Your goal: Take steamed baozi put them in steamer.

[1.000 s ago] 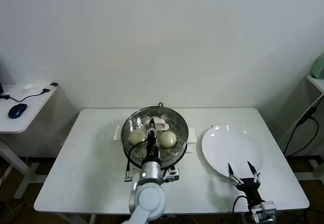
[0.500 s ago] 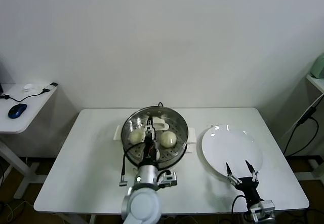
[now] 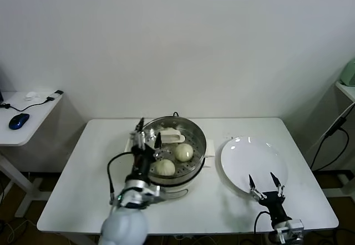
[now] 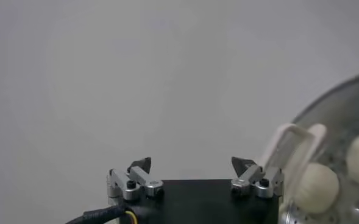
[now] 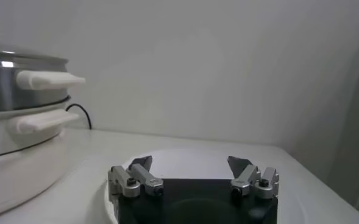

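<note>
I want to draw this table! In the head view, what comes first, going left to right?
Mouse → left gripper → steamer → plate, with the right gripper at its near edge.

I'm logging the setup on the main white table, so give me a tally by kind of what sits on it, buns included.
Baozi: 3, one nearer the robot, two beside it, all inside the steamer
Steamer: 1
White plate: 1
Total: 5
</note>
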Controlling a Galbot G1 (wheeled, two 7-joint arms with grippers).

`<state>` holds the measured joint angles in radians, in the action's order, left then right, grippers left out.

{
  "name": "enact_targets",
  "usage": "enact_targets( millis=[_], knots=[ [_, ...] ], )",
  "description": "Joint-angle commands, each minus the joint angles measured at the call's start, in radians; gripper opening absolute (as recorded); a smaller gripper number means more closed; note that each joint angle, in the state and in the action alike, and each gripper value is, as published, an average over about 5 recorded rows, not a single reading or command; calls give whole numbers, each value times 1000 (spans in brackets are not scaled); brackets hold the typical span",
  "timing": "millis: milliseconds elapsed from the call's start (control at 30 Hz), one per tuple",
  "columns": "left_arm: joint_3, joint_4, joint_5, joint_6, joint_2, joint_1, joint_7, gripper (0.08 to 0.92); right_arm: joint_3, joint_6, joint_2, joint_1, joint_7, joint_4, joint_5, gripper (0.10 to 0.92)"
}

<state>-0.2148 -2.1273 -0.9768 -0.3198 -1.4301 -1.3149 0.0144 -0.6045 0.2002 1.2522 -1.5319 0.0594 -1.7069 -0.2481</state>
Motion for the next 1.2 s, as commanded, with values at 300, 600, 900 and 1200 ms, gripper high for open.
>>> enact_targets(
  millis=[300,600,900,1200],
  knots=[
    [-250,-65,562,217,14,-62,154,823,-8,38,1,4,-11,17,-16,823],
    [-522,195,1300,430,170,-188,36,823,-9,24,1,2,-17,21,-39,823],
    [-458,450,1325,608,170,-195,-12,823,-7,21,4,-4,-14,14,-34,823],
    [-412,474,1298,633,145,-199,-9,823,-9,20,3,-14,-9,1,-30,823]
  ],
)
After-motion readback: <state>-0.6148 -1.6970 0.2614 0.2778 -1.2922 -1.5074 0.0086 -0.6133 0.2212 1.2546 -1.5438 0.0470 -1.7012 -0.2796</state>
